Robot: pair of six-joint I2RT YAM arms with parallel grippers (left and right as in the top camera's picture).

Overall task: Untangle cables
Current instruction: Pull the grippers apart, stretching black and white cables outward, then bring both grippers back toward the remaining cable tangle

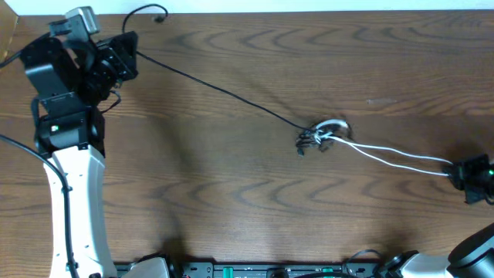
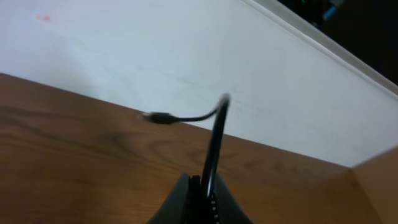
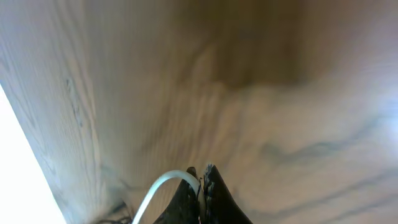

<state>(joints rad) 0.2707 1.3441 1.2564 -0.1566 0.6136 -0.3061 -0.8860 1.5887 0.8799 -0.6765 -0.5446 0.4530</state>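
One knot (image 1: 319,136) is left undone: left end effector (image 2: 202,186) pinches the black cable (image 1: 216,86), right end effector (image 3: 202,176) the white cable (image 1: 394,154).

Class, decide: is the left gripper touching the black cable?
Touching. The left wrist view shows the black cable pinched between the shut jaws of the left gripper.

Even bright lighting, soft shadows on table (image 1: 255,193), wrist views blurred, glare at right-wrist edge
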